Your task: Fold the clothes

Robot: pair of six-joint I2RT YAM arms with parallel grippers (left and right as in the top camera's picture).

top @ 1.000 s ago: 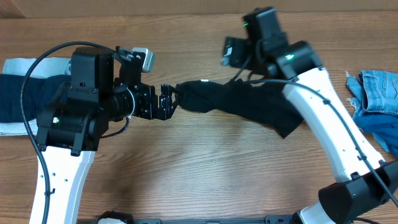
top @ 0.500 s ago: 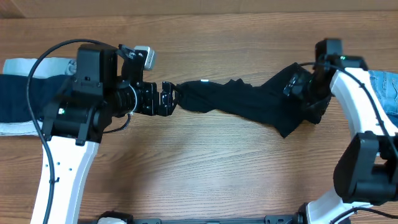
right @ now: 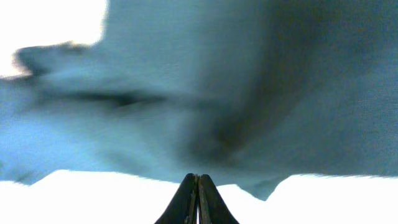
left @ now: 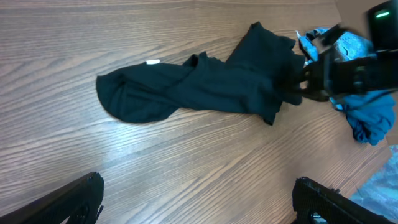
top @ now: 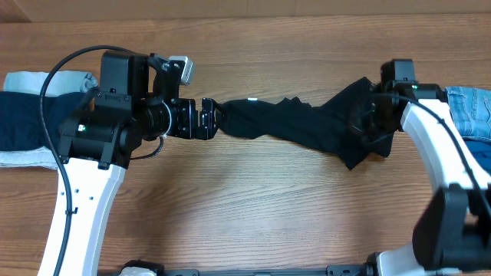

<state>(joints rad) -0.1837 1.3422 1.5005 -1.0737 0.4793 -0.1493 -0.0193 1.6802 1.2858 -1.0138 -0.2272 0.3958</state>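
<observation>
Across the middle of the table [top: 253,199] the black garment [top: 284,126] lies bunched lengthwise — right gripper [right: 198,182] closed and empty above its far end (probably to pull it flat), left gripper [top: 206,123] wide apart and empty beside the other end.

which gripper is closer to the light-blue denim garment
Right. The right gripper is just beside the light-blue denim garment, at the black cloth garment's near end; the left gripper is open at the black garment's far end.
</observation>
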